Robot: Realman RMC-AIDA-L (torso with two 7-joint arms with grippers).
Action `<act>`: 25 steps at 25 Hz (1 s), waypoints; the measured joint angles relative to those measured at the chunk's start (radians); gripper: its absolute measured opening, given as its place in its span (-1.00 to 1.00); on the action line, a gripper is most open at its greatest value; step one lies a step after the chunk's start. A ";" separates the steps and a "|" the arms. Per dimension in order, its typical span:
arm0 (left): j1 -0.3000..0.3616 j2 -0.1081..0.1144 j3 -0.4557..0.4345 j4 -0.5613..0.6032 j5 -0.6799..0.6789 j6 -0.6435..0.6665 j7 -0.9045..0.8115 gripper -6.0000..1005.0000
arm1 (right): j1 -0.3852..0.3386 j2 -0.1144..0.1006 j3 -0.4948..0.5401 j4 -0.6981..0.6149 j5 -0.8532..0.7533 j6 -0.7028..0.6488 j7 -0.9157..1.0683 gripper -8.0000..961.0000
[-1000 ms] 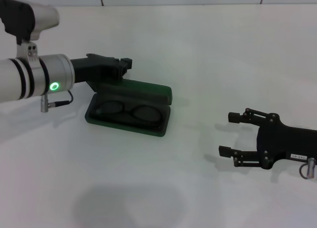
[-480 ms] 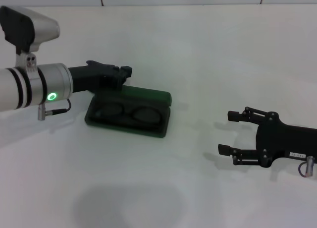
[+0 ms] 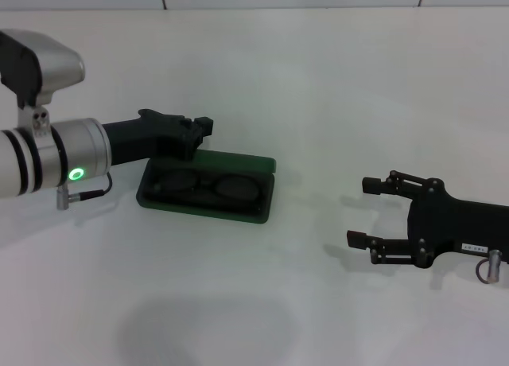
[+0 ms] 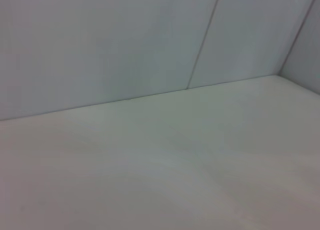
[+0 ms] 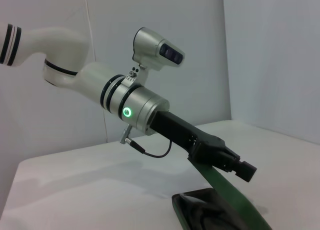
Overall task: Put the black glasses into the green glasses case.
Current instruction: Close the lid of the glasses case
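The green glasses case (image 3: 199,208) lies left of the table's middle with its lid (image 3: 238,161) tilted low over the base. The black glasses (image 3: 213,185) lie inside it, lenses showing under the lid. My left gripper (image 3: 200,130) is shut and rests on the lid's back left edge from above. The right wrist view shows that gripper (image 5: 239,167) on the slanted green lid (image 5: 231,199). My right gripper (image 3: 360,212) is open and empty, low over the table, well to the right of the case.
The white table (image 3: 334,87) stretches around the case and meets a pale wall at the back. The left wrist view shows only bare table (image 4: 160,180) and wall.
My left gripper has moved down and the lid has swung lower over the glasses. My right gripper has shifted slightly left.
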 joint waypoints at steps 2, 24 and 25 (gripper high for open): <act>0.002 0.001 -0.008 -0.021 -0.022 0.019 0.044 -0.99 | 0.000 0.000 0.000 -0.001 0.000 0.000 0.001 0.76; 0.005 0.002 -0.089 -0.201 -0.164 0.084 0.348 -0.99 | 0.004 0.004 0.000 -0.007 0.000 0.000 0.011 0.76; 0.004 0.002 -0.089 -0.202 -0.164 0.083 0.356 -0.99 | 0.007 0.004 0.000 -0.007 0.000 0.001 0.011 0.76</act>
